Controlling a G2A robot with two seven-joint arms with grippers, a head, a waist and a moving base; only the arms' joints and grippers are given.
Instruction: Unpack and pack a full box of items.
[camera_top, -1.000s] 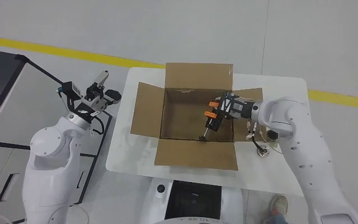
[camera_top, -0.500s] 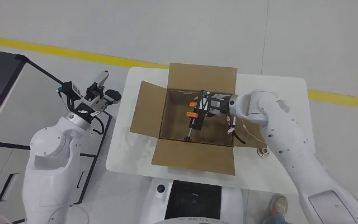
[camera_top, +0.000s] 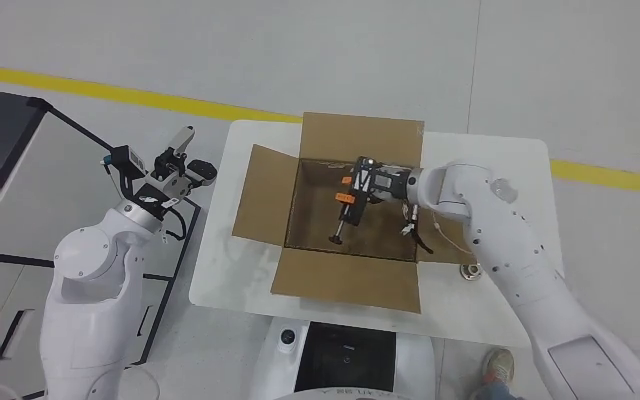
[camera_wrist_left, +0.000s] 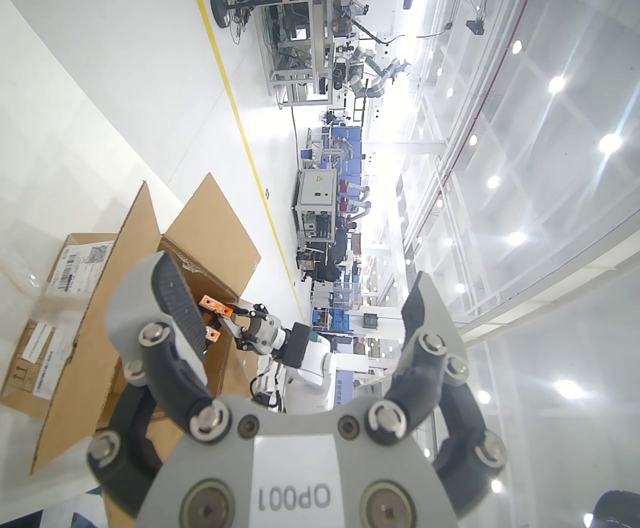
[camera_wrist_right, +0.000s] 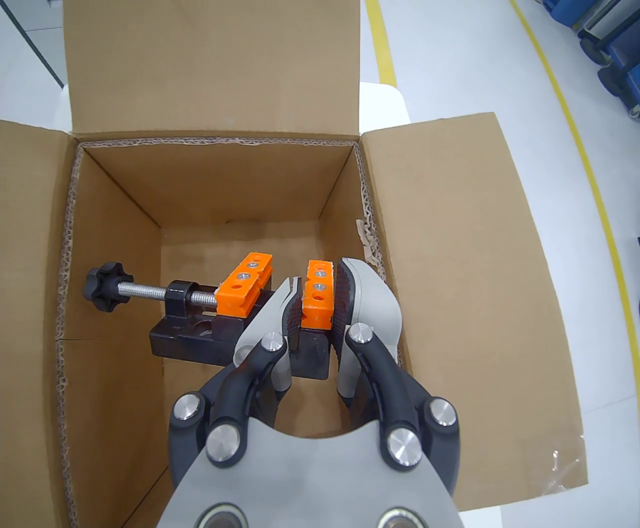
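**Top view: open box (camera_top: 345, 276) on worktop (camera_top: 500, 170), vise (camera_wrist_right: 190, 336) held inside**

- Left pincer (camera_wrist_left: 290, 272): raised off the worktop's left edge, well apart from the box. Fingers spread wide.
- Worktop: white, carrying the box near its middle.
- Box: brown cardboard, all four flaps folded outward.
- Vise: black base, two orange blocks, threaded screw ending in a black knob. It sits within the box's opening, near the middle, with the knob end toward the robot. Whether the base touches the box floor cannot be told.
- Right pincer (camera_wrist_right: 318, 280): reaches in from the box's right side. Fingers clamped on the orange block farther from the knob.
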